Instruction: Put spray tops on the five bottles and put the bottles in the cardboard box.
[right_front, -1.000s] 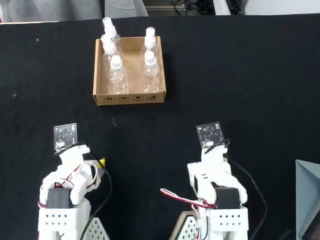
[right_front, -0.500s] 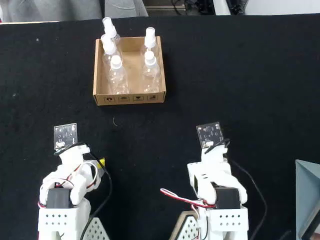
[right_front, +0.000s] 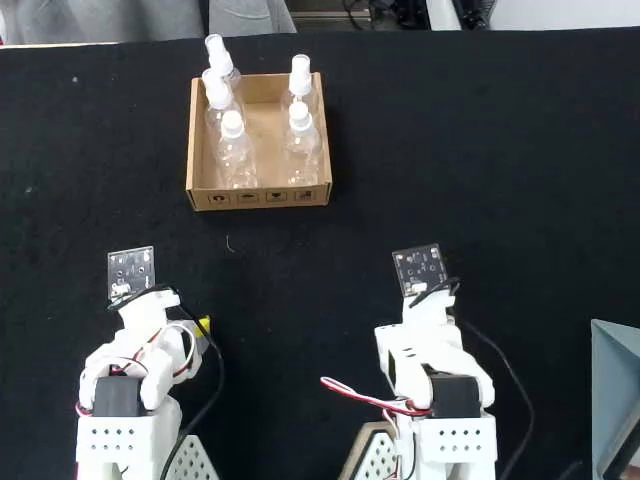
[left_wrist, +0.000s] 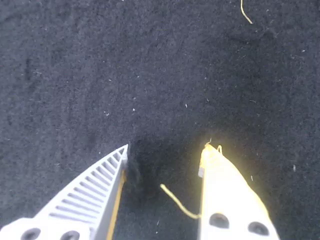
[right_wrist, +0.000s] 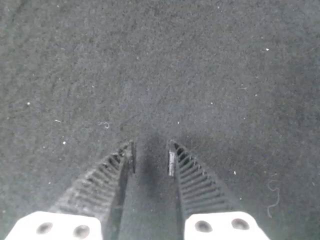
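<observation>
Left tool gaped empty, right tool barely parted; any nudge to the cardboard box could topple the capped bottles.

We see a desk covered in black cloth, flecked here and there with pale lint. A cardboard box sits directly on it toward the far side, left of centre, with bottles inside. Near the box's front wall, a short pale thread lies on the cloth. The left arm's base and the right arm's base stand side by side at the near edge, and a grey object sits at the near right corner.
</observation>
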